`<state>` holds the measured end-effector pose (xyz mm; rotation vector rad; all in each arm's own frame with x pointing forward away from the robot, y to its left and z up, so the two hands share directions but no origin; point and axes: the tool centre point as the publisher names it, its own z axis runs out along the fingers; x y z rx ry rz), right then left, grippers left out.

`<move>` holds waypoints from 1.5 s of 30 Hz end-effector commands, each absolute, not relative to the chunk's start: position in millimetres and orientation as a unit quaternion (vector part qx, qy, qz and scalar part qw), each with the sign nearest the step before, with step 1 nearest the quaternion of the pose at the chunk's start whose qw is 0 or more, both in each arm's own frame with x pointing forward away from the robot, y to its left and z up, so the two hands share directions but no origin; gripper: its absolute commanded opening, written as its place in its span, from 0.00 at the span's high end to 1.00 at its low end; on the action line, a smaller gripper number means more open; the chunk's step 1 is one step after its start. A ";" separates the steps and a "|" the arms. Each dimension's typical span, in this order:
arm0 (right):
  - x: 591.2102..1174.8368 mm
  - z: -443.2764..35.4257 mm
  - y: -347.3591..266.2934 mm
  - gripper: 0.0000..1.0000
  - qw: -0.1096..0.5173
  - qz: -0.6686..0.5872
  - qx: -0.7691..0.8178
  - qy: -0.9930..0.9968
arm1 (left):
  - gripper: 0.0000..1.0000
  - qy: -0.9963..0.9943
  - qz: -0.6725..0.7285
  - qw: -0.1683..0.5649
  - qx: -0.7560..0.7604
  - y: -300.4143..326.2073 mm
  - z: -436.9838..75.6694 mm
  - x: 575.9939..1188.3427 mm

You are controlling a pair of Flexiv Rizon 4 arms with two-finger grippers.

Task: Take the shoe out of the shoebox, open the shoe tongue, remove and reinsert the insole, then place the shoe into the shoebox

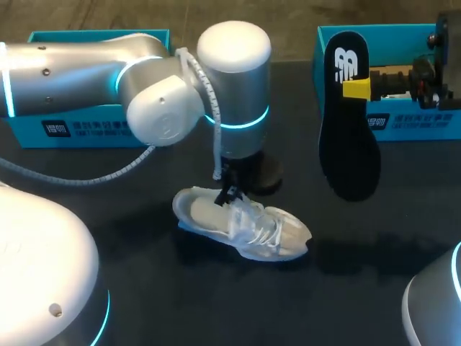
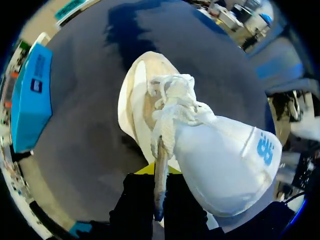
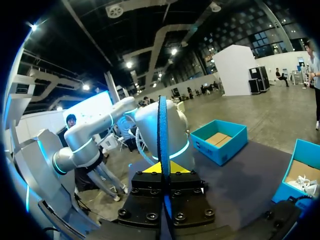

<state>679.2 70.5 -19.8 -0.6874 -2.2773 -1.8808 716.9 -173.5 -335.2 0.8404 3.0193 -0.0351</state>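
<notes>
**Insole out, shoe held by its tongue**

The shoe (image 1: 241, 223) lies on its sole near the middle of the bench (image 1: 144, 288), toe toward my right. The left hand (image 1: 232, 189) stands over its opening, clamped on the tongue (image 2: 161, 165), which runs edge-on between the fingers in the left wrist view. The right hand (image 1: 356, 88) is clamped on the insole (image 1: 349, 137) across its width. It holds the insole in the air in front of the right box (image 1: 410, 122), well apart from the shoe.

Reinsertion looks to be the next step, and that is where I judge the risks to lie.
- **Insole:** It is gripped at one spot only, so its long free end may swing or twist and meet the collar askew. Pushed in that state, it would likely buckle rather than slide to the toe.
- **Tongue:** It is a thin, soft hold. If it slips, the opening would close on the insole.
- **Shoe:** It looks light and nothing else pins it, so a firm push could drag or tip it.
- **Cable:** The left arm's coiled cable (image 1: 209, 94) hangs close above the shoe and could catch.

The bench is dark and matte. The left box (image 1: 86, 126) sits at the back behind the left arm, and both boxes are well apart from the shoe. The left arm's bulk crowds the heel side, so the toe side seems the freer way in.
</notes>
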 end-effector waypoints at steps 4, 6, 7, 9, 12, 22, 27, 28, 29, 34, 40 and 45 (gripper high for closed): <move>680.5 -20.0 72.1 1.00 0.055 -0.618 -0.227 -0.751 | 1.00 0.922 -0.040 0.016 0.385 -141.8 -313.3 712.6; 680.5 -20.0 72.1 1.00 0.055 -0.618 -0.227 -0.751 | 1.00 0.905 -0.042 0.019 0.424 -135.7 -310.6 712.1; 680.5 -20.0 72.1 1.00 0.055 -0.618 -0.227 -0.751 | 1.00 0.895 -0.044 0.026 0.442 -132.7 -309.7 711.7; 680.5 -20.0 72.1 1.00 0.055 -0.618 -0.227 -0.751 | 1.00 0.876 -0.041 0.039 0.480 -128.6 -308.6 709.8; 680.5 -20.0 72.1 1.00 0.055 -0.618 -0.227 -0.751 | 1.00 0.850 -0.037 0.055 0.523 -125.1 -306.4 704.8; 680.5 -20.0 72.1 1.00 0.055 -0.618 -0.227 -0.751 | 1.00 0.765 -0.025 0.076 0.639 -123.6 -300.4 673.9; 680.5 -20.0 72.1 1.00 0.055 -0.618 -0.227 -0.751 | 1.00 0.760 -0.030 0.076 0.645 -126.6 -297.6 666.6; 680.5 -20.0 72.1 1.00 0.055 -0.618 -0.227 -0.751 | 1.00 0.760 -0.030 0.076 0.645 -126.6 -297.6 666.6; 680.5 -20.0 72.1 1.00 0.055 -0.618 -0.227 -0.751 | 1.00 0.760 -0.030 0.076 0.645 -126.6 -297.6 666.6; 680.5 -20.0 72.1 1.00 0.055 -0.618 -0.227 -0.751 | 1.00 0.760 -0.030 0.076 0.645 -126.6 -297.6 666.6; 680.5 -20.0 72.1 1.00 0.055 -0.618 -0.227 -0.751 | 1.00 0.749 -0.037 0.072 0.658 -129.5 -299.7 662.4; 680.5 -20.0 72.1 1.00 0.055 -0.618 -0.227 -0.751 | 1.00 0.715 -0.033 0.052 0.696 -144.4 -303.5 648.7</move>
